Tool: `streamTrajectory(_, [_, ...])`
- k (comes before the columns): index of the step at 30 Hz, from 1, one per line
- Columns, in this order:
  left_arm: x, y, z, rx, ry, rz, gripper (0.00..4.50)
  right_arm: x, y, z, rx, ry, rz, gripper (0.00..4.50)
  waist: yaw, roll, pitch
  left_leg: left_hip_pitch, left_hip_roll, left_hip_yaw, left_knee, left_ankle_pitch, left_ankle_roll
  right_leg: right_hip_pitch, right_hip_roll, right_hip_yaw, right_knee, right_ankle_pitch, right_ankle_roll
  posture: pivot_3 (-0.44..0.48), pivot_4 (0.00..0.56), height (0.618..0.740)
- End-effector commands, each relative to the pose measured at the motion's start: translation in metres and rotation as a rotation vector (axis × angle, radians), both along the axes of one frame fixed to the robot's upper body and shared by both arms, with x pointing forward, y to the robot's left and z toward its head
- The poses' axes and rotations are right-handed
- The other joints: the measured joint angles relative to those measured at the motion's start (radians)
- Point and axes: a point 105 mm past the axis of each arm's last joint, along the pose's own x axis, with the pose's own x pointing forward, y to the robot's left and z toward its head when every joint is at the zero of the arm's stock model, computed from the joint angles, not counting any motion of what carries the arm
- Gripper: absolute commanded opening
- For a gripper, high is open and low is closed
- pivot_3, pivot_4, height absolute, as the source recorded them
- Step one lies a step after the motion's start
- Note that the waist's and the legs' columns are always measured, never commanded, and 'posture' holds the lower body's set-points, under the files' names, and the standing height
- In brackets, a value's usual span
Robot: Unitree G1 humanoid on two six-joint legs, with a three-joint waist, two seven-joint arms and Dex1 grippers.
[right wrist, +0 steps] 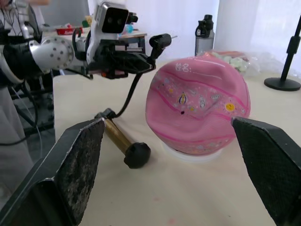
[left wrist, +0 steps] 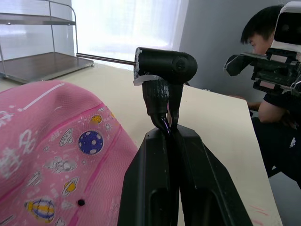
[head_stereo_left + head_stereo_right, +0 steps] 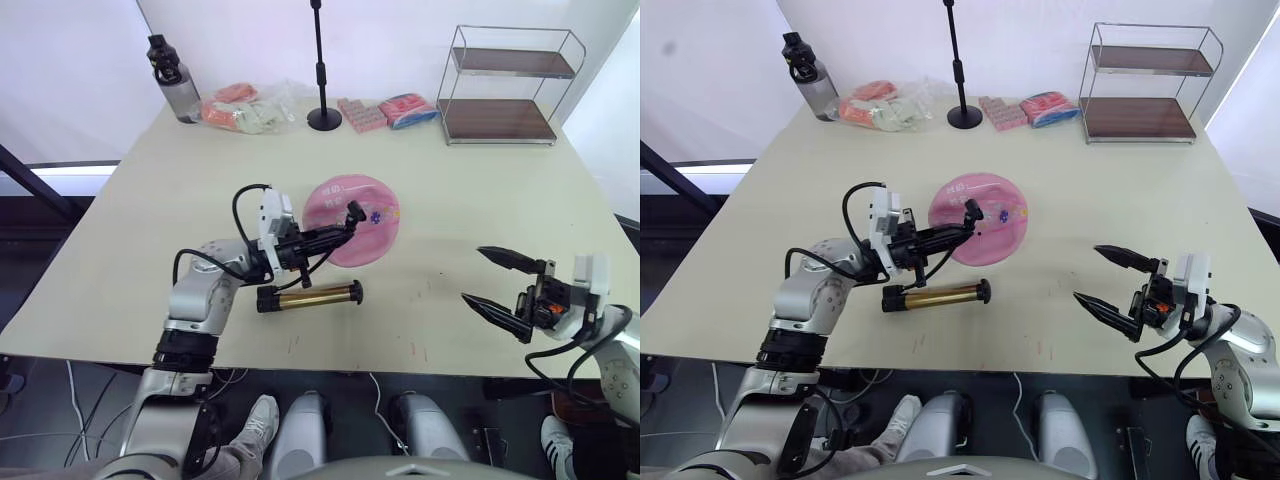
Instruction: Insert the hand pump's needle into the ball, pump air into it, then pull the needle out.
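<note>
Left claw (image 3: 345,222) pinching hose, needle (image 2: 106,58) barely discernible

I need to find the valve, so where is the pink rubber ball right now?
The pink rubber ball sits mid-table, just beyond the bronze-gold hand pump, with the left gripper holding the needle fitting over it.

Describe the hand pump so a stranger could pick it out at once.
On the beige table, find the pink ball near the middle. The hand pump lies flat just in front of it, toward the robot. It alone has a bronze-gold barrel with black ends.
</note>
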Motion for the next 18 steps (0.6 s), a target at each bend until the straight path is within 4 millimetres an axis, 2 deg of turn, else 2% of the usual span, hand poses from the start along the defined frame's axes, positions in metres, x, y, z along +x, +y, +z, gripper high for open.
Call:
streamTrajectory(1, [-0.005, -0.018, 0.004, -0.001, -0.051, -0.026, 0.04, 0.006, 0.013, 0.016, 0.071, 0.045, -0.056, 4.5, 0.0, 0.0, 0.0, 0.0, 0.0, 0.0, 0.0, 0.0, 0.0, 0.0, 0.0, 0.0, 0.0, 0.0, 0.0, 0.0, 0.15, 0.74])
streamTrajectory(5, [-0.009, -0.031, -0.004, 0.012, -0.041, -0.039, 0.04, 0.014, 0.024, 0.019, 0.095, 0.129, -0.128, 4.5, -0.001, 0.0, 0.0, 0.0, 0.0, 0.0, 0.0, 0.0, 0.0, 0.0, 0.0, 0.0, 0.0, 0.0, -0.001, 0.0, 0.15, 0.74])
streamTrajectory(9, [-0.008, -0.048, -0.014, 0.021, -0.037, -0.02, 0.04, 0.014, 0.048, 0.026, 0.172, 0.255, -0.128, 4.5, -0.001, 0.0, 0.0, -0.001, 0.0, 0.0, 0.0, 0.0, 0.0, 0.0, 0.0, 0.0, 0.0, 0.001, -0.001, 0.0, 0.15, 0.74])
streamTrajectory(12, [-0.009, -0.053, -0.016, 0.013, -0.031, -0.013, 0.04, 0.021, 0.054, 0.025, 0.198, 0.353, -0.197, 4.5, -0.001, 0.0, 0.0, -0.001, 0.0, -0.001, 0.0, 0.0, 0.0, 0.0, 0.0, 0.0, 0.0, 0.001, -0.001, 0.0, 0.15, 0.74])
streamTrajectory(18, [-0.012, -0.059, -0.019, 0.005, -0.024, -0.011, 0.04, 0.023, 0.064, 0.033, 0.28, 0.426, -0.215, 4.5, -0.002, 0.0, 0.0, -0.001, 0.0, -0.001, 0.0, 0.0, 0.0, -0.001, 0.0, 0.0, -0.001, 0.0, -0.001, 0.0, 0.15, 0.74])
